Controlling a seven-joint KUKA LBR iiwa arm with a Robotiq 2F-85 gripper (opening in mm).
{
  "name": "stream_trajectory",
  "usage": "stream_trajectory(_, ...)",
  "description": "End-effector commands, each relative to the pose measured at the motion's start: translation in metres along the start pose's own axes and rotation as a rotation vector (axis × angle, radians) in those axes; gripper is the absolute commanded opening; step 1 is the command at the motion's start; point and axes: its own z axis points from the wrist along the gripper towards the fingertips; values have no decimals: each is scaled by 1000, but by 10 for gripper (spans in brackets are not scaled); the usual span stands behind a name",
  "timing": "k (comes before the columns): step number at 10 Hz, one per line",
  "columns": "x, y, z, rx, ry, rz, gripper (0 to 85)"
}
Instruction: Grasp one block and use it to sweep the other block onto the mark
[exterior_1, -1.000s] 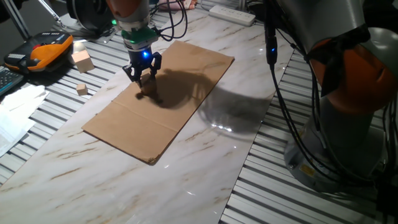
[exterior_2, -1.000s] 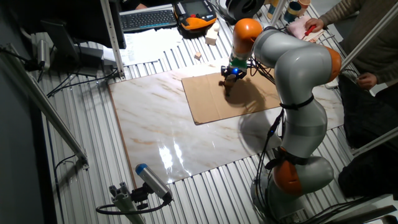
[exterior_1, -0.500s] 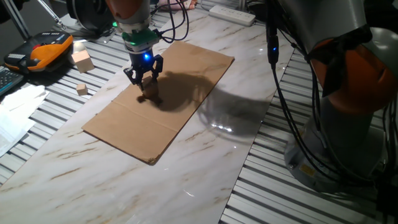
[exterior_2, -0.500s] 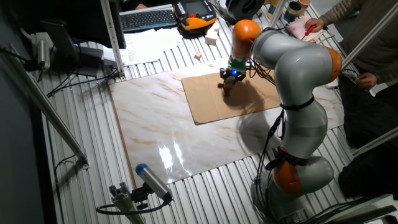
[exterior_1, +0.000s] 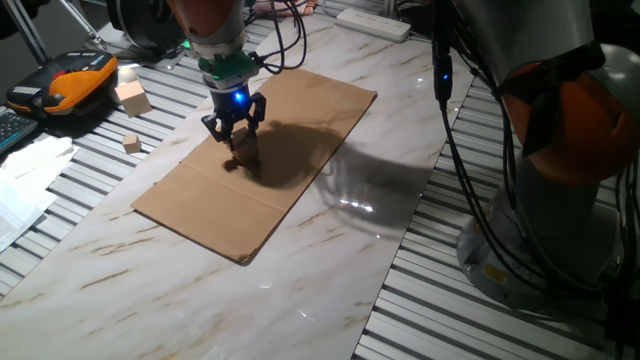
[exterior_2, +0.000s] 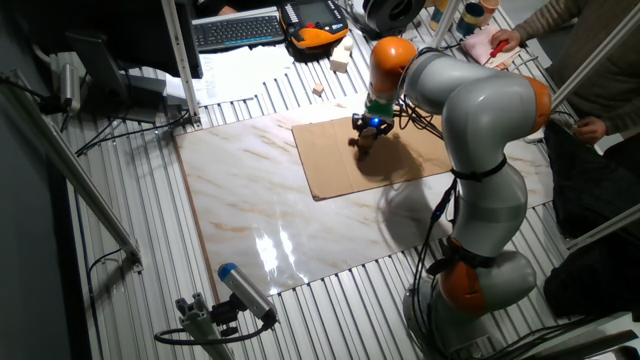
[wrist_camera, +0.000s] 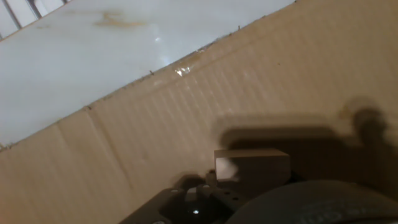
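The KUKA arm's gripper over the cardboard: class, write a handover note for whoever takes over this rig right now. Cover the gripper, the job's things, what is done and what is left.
Gripper: low over the flat brown cardboard sheet, near its left edge in the one fixed view. It is partly closed.
Small pale wooden block: right at the fingertips, on or just above the cardboard; probably grasped.
Second block and small dark round mark: neither can be made out in the arm's shadow.
Two spare wooden cubes lie off the cardboard on the slatted table.
Done: arm has reached a block. Left: confirm the grasp, find the other block and mark, then sweep.
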Motion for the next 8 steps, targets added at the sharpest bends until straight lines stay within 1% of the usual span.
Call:
stream_trajectory(1, 3, -2, 1, 0, 0, 0, 0)
stream_trajectory(4, 18, -1, 3, 1, 0, 16, 0)
stream_trajectory(7, 32, 1, 6, 19, -9, 20, 0)
stream_trajectory(8, 34, 1, 6, 16, -2, 22, 0)
